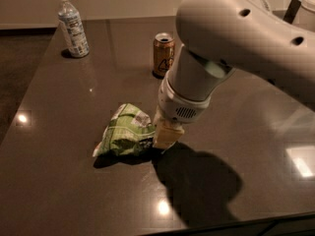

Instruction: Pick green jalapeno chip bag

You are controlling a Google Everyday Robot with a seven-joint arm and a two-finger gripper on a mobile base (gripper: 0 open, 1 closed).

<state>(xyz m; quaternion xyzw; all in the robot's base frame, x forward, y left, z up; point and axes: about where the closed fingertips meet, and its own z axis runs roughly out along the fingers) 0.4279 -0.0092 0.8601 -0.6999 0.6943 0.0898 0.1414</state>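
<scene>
The green jalapeno chip bag (pixel 125 134) is a crinkled green foil bag with a white panel, at the middle of the dark table (pixel 59 191). My gripper (pixel 165 135) hangs from the large white arm (pixel 231 43) and is at the bag's right edge. It is shut on that edge. The bag's right end is tilted up toward the cream fingers (pixel 166 132), while its left corner rests near the table over a dark shadow. The far finger is hidden behind the near one.
A brown soda can (pixel 163 54) stands behind the gripper, close to the arm. A clear plastic bottle (pixel 72 26) stands at the far left corner. The table's front edge runs along the bottom right.
</scene>
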